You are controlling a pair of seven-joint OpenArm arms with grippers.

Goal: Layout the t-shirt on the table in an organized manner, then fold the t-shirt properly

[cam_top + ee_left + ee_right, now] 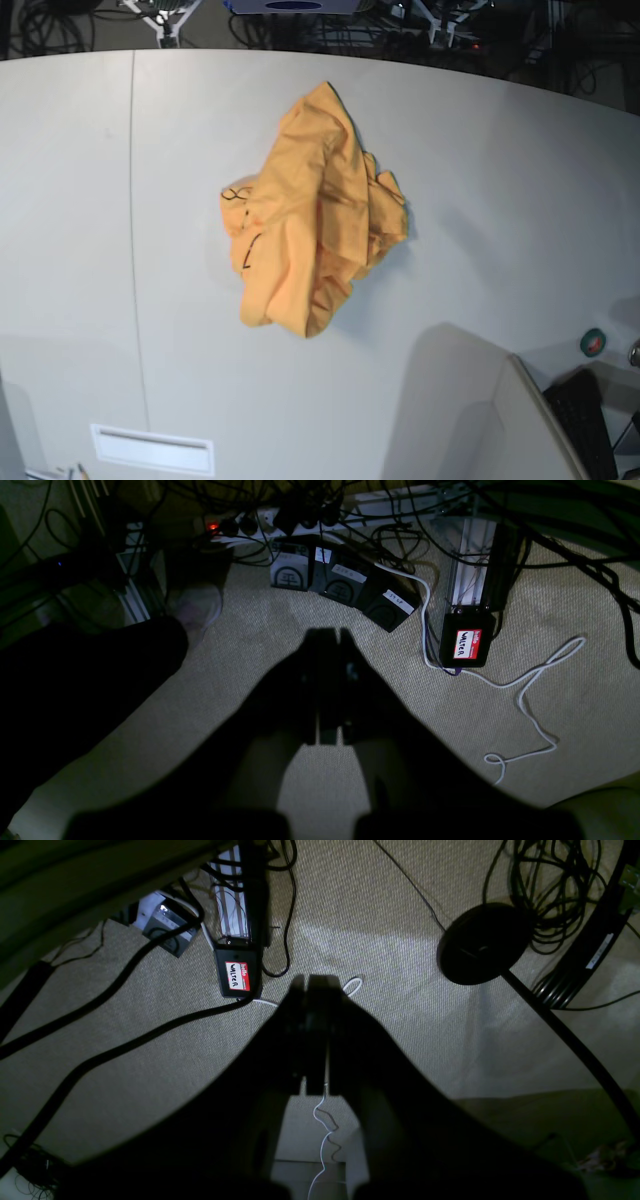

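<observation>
The orange-yellow t-shirt [312,220] lies crumpled in a heap near the middle of the white table [500,200], with a bit of black lettering showing on its left side. Both arms' gripper ends appear at the top edge of the base view. Both wrist cameras look down at a beige carpeted floor below table level, and neither shows the t-shirt or the tabletop. My left gripper [330,635] is shut with its dark fingers pressed together and nothing between them. My right gripper [317,982] is likewise shut and empty.
A thin dark seam [133,200] runs down the table's left part. On the floor lie labelled black pedals [345,585], a power strip [260,525], a black box tagged "Walter" [466,642], loose white cable [530,695] and a round black stand base [482,942].
</observation>
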